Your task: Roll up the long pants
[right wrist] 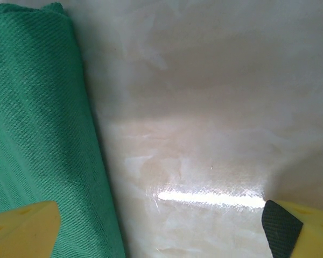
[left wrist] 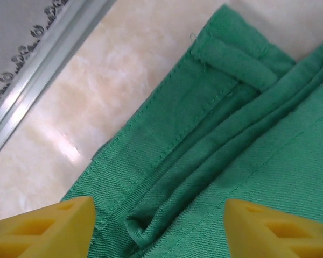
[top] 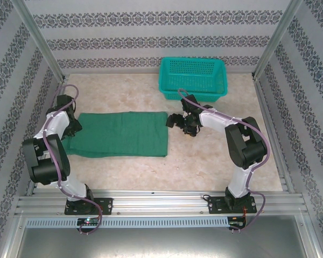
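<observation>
Tabletop (top: pixel 215 161) is showing off a glossy beige marble-look finish, catching a bright streak of light in the right wrist view. It's sitting inside a booth of grey-and-white floral striped wallpaper walls (top: pixel 151 43), with brushed aluminium frame posts (top: pixel 40 45) running up the corners. A rectangular teal plastic mesh basket (top: pixel 194 92) is sitting at the back edge, right of centre. The dark green long pants (top: pixel 124 134), soft twill fabric with a visible diagonal weave and stitched seams, are lying folded into a flat long rectangle on the left half of the tabletop, apart from the basket. The left gripper (left wrist: pixel 159 215) is hovering over the left end of the pants, where folds and a hem are bunching up, and its yellow fingers (left wrist: pixel 48 226) are spreading wide with nothing between them. The right gripper (right wrist: pixel 161 226) is hanging just beside the pants' right edge over bare tabletop, jaws also gaping wide, holding nothing.
</observation>
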{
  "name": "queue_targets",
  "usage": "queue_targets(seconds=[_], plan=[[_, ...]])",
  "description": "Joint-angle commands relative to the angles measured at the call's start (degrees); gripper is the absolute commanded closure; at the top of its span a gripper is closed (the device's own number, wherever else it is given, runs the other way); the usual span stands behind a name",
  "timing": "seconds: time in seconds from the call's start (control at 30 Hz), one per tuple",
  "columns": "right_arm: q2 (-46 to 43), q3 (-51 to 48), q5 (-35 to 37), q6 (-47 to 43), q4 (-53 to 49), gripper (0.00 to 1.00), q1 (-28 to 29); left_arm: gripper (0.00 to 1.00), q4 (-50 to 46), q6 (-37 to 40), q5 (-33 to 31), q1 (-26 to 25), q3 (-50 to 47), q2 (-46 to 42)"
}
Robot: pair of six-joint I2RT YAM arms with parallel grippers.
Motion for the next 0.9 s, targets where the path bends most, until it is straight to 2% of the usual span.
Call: queue_targets(seconds=[0.0, 0.2, 0.37, 0.4, 0.43, 0.47, 0.5, 0.53, 0.87], plan=[[-2.4, 1.5, 0.4, -0.5, -2.6, 0.03, 0.4, 0.33, 3.0, -1.1, 2.8, 0.1, -1.1, 1.0], [-5.1, -0.1, 2.4, 0.0, -3.2, 0.02, 0.7, 0.31, 7.0, -1.3, 11.1, 0.5, -2.5, 5.7], [-5.7, -0.9, 2.9, 0.1, -3.5, 0.03, 0.8, 0.29, 12.2, -2.3, 19.2, 3.8, -6.1, 8.4], [-5.6, -0.9, 2.8, 0.1, -3.5, 0.03, 0.8, 0.32, 12.7, -2.3, 19.9, 4.2, -6.4, 8.9], [-5.5, -0.7, 2.9, 0.1, -3.7, 0.03, 0.8, 0.41, 13.2, -2.3, 20.6, 4.6, -6.6, 9.3], [-5.4, -0.6, 3.1, 0.1, -3.9, 0.03, 0.8, 0.56, 13.6, -2.2, 21.4, 4.8, -6.6, 9.5], [-5.4, -0.5, 3.2, 0.1, -3.9, 0.03, 1.0, 0.83, 13.7, -2.5, 21.5, 4.9, -6.6, 9.4], [-5.3, -0.4, 3.3, 0.1, -3.9, 0.03, 1.0, 1.0, 13.8, -2.6, 21.5, 4.8, -6.8, 9.1], [-1.7, 2.1, 2.8, 0.7, -3.0, 0.03, 2.4, 1.0, 8.7, -3.8, 18.8, 4.8, -6.1, -0.1]])
